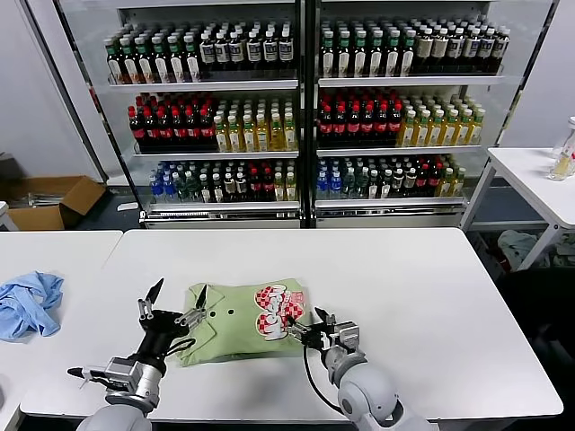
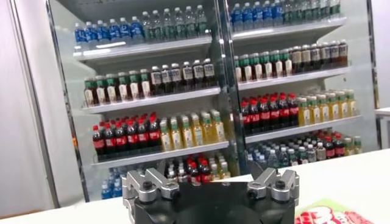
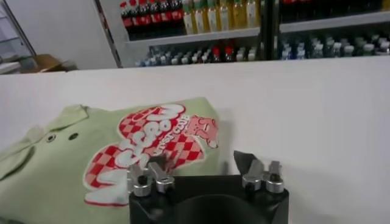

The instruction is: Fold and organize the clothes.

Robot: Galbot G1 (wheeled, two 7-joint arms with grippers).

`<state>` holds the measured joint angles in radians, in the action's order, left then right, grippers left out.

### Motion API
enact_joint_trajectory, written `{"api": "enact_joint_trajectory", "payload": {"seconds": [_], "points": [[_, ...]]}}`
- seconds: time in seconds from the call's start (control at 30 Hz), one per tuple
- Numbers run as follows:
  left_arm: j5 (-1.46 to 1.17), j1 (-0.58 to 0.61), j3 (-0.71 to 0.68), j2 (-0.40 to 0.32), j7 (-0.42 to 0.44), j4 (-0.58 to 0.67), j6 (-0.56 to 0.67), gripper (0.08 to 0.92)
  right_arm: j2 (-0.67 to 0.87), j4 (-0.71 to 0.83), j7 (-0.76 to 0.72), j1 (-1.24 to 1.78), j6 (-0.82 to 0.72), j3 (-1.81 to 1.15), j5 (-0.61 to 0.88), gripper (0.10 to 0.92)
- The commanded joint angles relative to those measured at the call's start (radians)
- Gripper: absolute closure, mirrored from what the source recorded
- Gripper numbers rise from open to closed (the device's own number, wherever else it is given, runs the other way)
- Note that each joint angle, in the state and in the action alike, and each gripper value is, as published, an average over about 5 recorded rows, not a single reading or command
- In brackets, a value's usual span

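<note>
The light green polo shirt [image 1: 235, 325] lies folded into a compact rectangle near the front middle of the white table [image 1: 431, 296], with the red-and-white checkered print [image 1: 277, 311] facing up. My left gripper [image 1: 179, 293] is open, raised just over the shirt's collar side and tilted up toward the shelves. My right gripper [image 1: 308, 328] is open and empty, low at the shirt's right edge beside the print. The right wrist view shows the shirt [image 3: 55, 170] and print [image 3: 146, 146] just ahead of my right gripper [image 3: 204, 167]. A corner of the print [image 2: 332, 214] shows in the left wrist view.
A crumpled light blue cloth [image 1: 27, 301] lies on the adjoining table at the left. Glass-fronted shelves of bottles [image 1: 296, 108] stand behind the table. A cardboard box [image 1: 54, 199] sits on the floor at the back left, and another white table [image 1: 539, 180] stands at the right.
</note>
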<state>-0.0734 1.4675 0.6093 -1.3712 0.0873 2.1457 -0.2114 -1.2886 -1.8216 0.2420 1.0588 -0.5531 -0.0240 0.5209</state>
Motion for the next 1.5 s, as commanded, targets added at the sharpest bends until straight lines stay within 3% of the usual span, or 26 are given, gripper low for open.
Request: {"api": "enact_joint_trajectory", "payload": {"seconds": [0.03, 0.5, 0.7, 1.0, 1.27, 1.5], "points": [[0.013, 0.027, 0.034, 0.013, 0.015, 0.002, 0.020, 0.177, -0.032, 0.084, 0.011, -0.062, -0.008, 0.043, 0.045, 0.353], [0.015, 0.013, 0.026, 0.012, 0.025, -0.022, 0.036, 0.177, -0.009, 0.021, -0.020, -0.034, 0.021, -0.005, 0.020, 0.778], [0.043, -0.002, 0.023, 0.014, 0.033, -0.052, 0.082, 0.177, 0.092, -0.103, -0.049, 0.024, 0.026, -0.111, -0.032, 0.892], [0.057, -0.036, -0.010, -0.003, 0.049, -0.088, 0.106, 0.177, 0.252, -0.196, -0.148, 0.141, 0.024, -0.322, -0.091, 0.893], [0.066, -0.045, -0.020, -0.005, 0.058, -0.103, 0.130, 0.177, 0.227, -0.180, -0.119, 0.178, 0.056, -0.316, -0.191, 0.886], [0.075, -0.054, -0.016, 0.003, 0.060, -0.119, 0.157, 0.177, 0.224, -0.209, -0.100, 0.193, 0.094, -0.340, -0.210, 0.715]]}}
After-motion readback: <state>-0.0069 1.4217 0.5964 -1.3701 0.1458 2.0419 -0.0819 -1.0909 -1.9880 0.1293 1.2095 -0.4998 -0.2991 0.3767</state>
